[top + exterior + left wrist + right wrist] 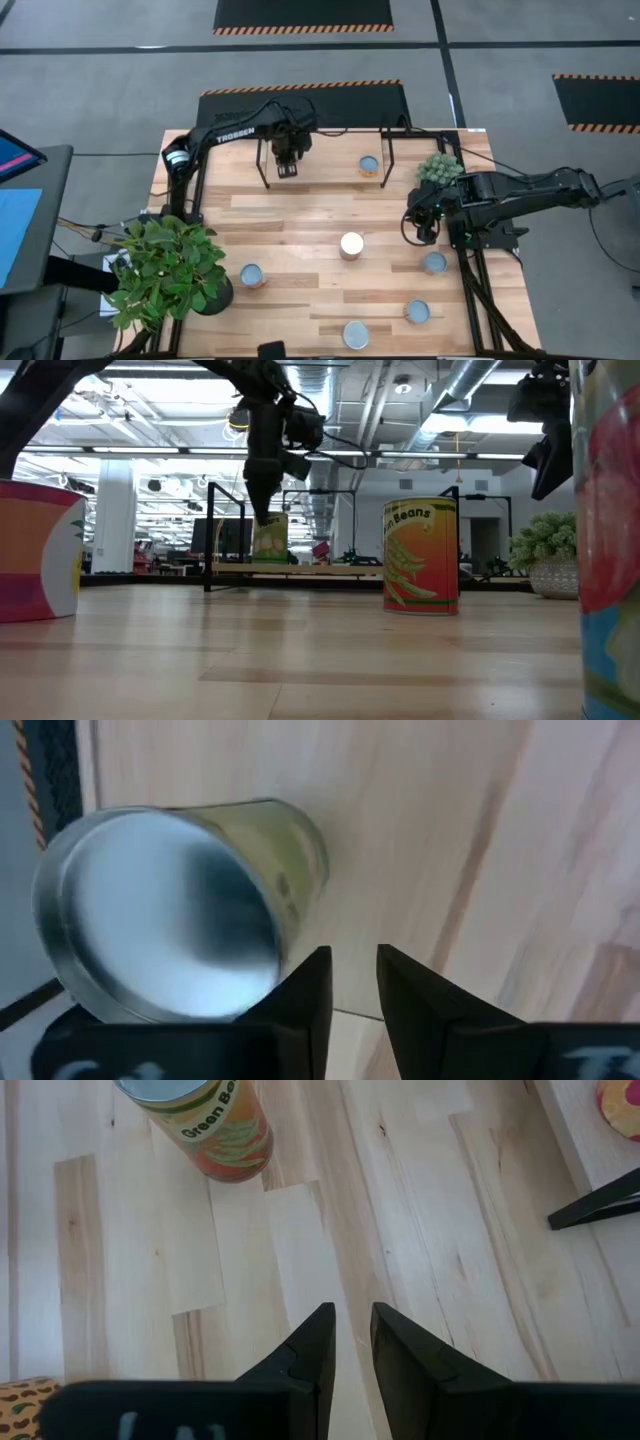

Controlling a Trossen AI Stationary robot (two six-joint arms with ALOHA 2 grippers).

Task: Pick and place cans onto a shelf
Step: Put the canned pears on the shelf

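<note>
Grey workshop floor with hazard-striped mats surrounds the plank table (300, 290), and the shelf (330, 165) stands along its far edge, toward twelve o'clock. One can (369, 165) already sits on the shelf at its one o'clock end. The left gripper (287, 165) hangs over the shelf's eleven o'clock end, jaws pointing down and drawn nearly together with only a thin slit between them. Its wrist camera shows a green-labelled can (180, 910) just beside those jaws, not between them, standing on pale wood; I'd judge this can has just been put down and let go.

To do this step well, the left arm should rise straight up before swinging away, since the can sits right beside the jaws and a sideways move could knock it over the shelf's edge.

Five cans remain on the table: a white-topped one (351, 244) at the centre, one (252, 275) toward seven o'clock near the potted plant (165, 270), and three (418, 311) toward five o'clock. The right gripper (425, 222) hovers at three o'clock with narrow jaws, holding nothing, a green-beans can (205, 1125) ahead of it.
</note>
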